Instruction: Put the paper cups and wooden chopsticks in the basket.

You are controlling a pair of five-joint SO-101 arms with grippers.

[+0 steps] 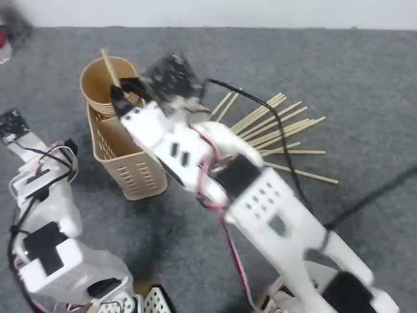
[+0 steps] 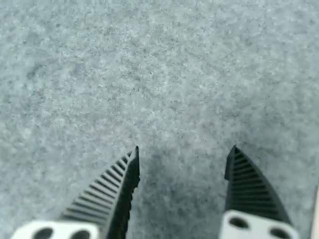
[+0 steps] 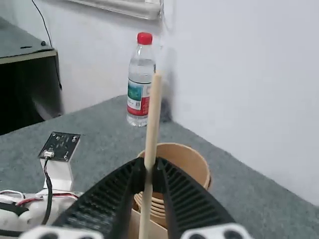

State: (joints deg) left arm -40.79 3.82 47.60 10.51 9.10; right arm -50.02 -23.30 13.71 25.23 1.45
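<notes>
Held chopstick: thin wood, light and stiff. It can snap if you lever it against a cup rim, so move it gently.
Where to hold: the smooth round wood can slip or turn between the pads, so a hold near the middle is safer. Now a long part stands free above the fingertips and could swing.
Right gripper: its fingers are pressed together on the stick, just above the paper cups.
Long axis: nearly upright in the right wrist view. In the high view the stick leans a little, with the upper end toward the far left and the lower end going down to the cup mouth. You cannot see the lower tip.
Paper cups: they are stacked and stand at the far end of the basket. The walls are thin and soft, easy to dent.
Loose chopsticks: they lie flat on the grey carpet, beyond the right arm from the basket. They are fanned, with the far ends pointing away from it.
Left gripper: its fingers are spread wide with nothing between them, over bare carpet.
</notes>
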